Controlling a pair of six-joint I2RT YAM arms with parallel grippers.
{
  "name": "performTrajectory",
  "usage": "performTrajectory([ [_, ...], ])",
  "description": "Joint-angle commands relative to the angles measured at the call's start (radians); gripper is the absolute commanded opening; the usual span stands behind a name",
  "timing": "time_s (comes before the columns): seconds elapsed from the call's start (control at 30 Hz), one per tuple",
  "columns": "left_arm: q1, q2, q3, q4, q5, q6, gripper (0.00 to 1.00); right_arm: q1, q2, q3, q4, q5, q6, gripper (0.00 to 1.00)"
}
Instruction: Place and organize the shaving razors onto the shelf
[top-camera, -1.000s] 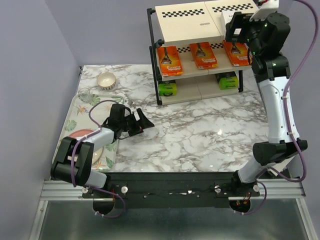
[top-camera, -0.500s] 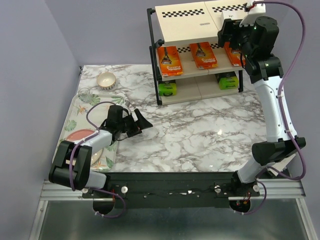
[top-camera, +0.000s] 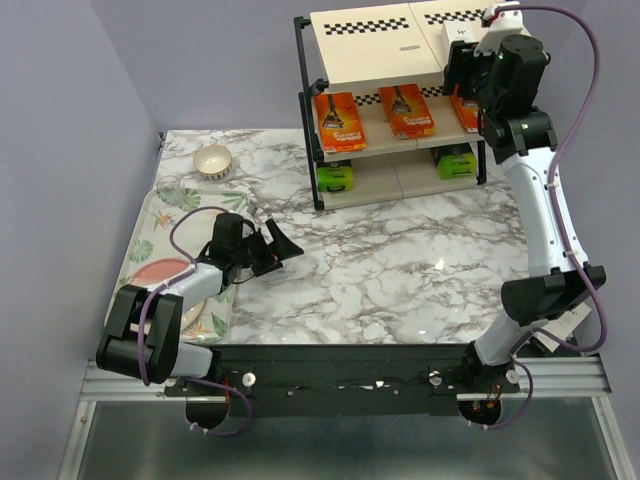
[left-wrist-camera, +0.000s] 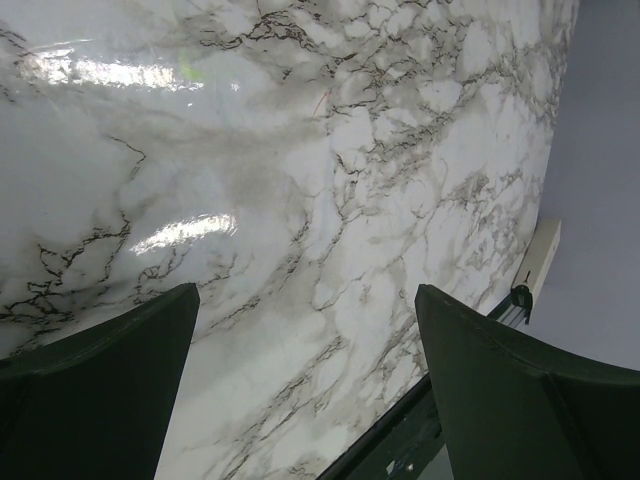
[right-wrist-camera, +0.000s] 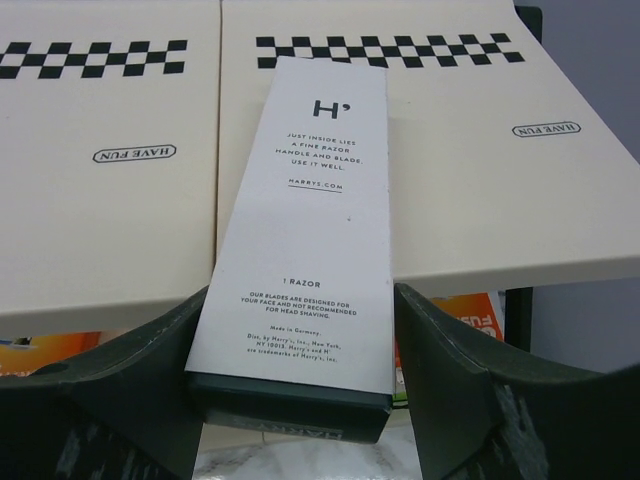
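The left gripper (left-wrist-camera: 305, 295) hangs with jaws wide over the glossy, grey-veined marble table (top-camera: 400, 250). Farther back, on the matte beige top board of the black-tube shelf (top-camera: 365, 55), the right gripper (right-wrist-camera: 300, 290) flanks a slim white box (right-wrist-camera: 305, 200) that overhangs the front edge; gripped or not, I cannot tell. Plain lilac walls (top-camera: 200, 60) stand behind.

Overhead and right-wrist close-up, common shelf (top-camera: 372, 50)

Marble table (top-camera: 400, 270) shows bright glare; plain lilac walls (top-camera: 60, 130) stand behind and left of it, an aluminium rail (top-camera: 120, 378) along its near edge.
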Motion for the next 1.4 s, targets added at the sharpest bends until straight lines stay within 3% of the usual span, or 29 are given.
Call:
performTrajectory([
  [0.0, 0.012, -0.046, -0.036, 0.032, -0.013, -0.014, 0.98, -0.023, 0.032, 0.027, 0.054, 0.019, -0.058, 0.75],
  [0.37, 0.021, -0.083, -0.062, 0.039, -0.013, -0.034, 0.98, -0.104, 0.083, 0.025, 0.131, -0.045, -0.125, 0.64],
  [0.83, 0.032, -0.078, -0.065, 0.032, -0.014, -0.033, 0.98, -0.121, 0.247, 0.209, 0.170, -0.086, -0.147, 0.64],
  [0.93, 0.037, -0.078, -0.062, 0.024, -0.016, -0.031, 0.98, -0.122, 0.259, 0.224, 0.160, -0.076, -0.128, 0.72],
  [0.97, 0.038, -0.078, -0.060, 0.026, -0.017, -0.031, 0.98, -0.121, 0.255, 0.224, 0.157, -0.064, -0.124, 0.81],
  [1.1, 0.047, -0.080, -0.062, 0.026, -0.019, -0.030, 0.98, -0.122, 0.193, 0.198, 0.151, -0.021, -0.111, 1.00],
  [1.27, 0.053, -0.074, -0.066, 0.043, -0.021, -0.034, 0.98, -0.119, 0.016, 0.096, 0.127, 0.035, -0.056, 1.00],
  [1.37, 0.053, -0.063, -0.065, 0.055, -0.019, -0.040, 0.98, -0.116, -0.092, -0.056, 0.130, 0.070, -0.024, 1.00],
])
